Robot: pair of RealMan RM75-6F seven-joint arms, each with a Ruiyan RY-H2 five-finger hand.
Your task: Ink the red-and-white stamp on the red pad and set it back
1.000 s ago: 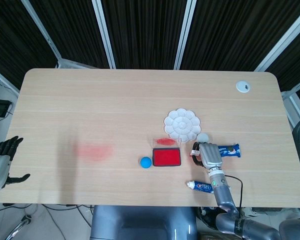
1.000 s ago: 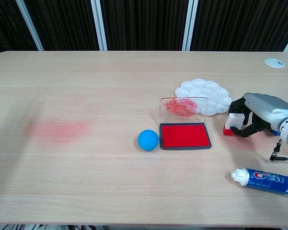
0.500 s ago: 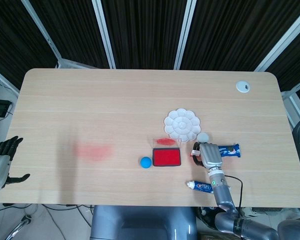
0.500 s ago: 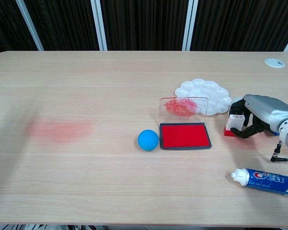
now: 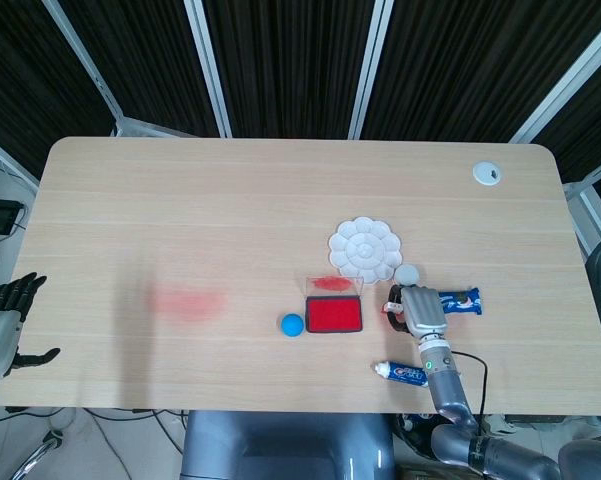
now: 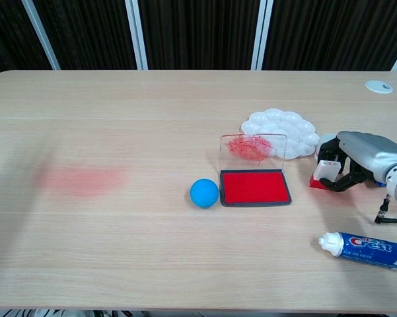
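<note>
— So where does the red-and-white stamp (image 6: 325, 173) stand?

— On the worktop (image 6: 152, 119), just to the right of the red pad (image 6: 254, 187), apart from it. Its red base sits on the wood and its white upper part points up. The right robot hand (image 6: 357, 162) is curled around it from the right, the dark fingers (image 6: 347, 179) wrapped about the stamp, so that hand is grasping it.

— And the pad itself?

— It lies open, its clear lid (image 6: 252, 149) standing upright at the back edge with red smears on it. A blue ball (image 6: 204, 193) rests just to its left. Behind the lid sits a white flower-shaped palette (image 6: 281, 131).

— What about the other arm?

— The left robot hand (image 5: 5, 325) shows only in the head view, over the worktop's left edge near the front corner, released, its fingers spread and holding nothing.

— Anything else nearby?

— A toothpaste tube (image 6: 364, 248) lies near the front edge, in front of the right wrist. In the head view a blue packet (image 5: 462, 301) lies just to the right of the right robot hand. A faint red smudge (image 6: 82, 179) marks the wood on the left, and a white grommet (image 6: 378, 86) sits in the far right corner.
</note>
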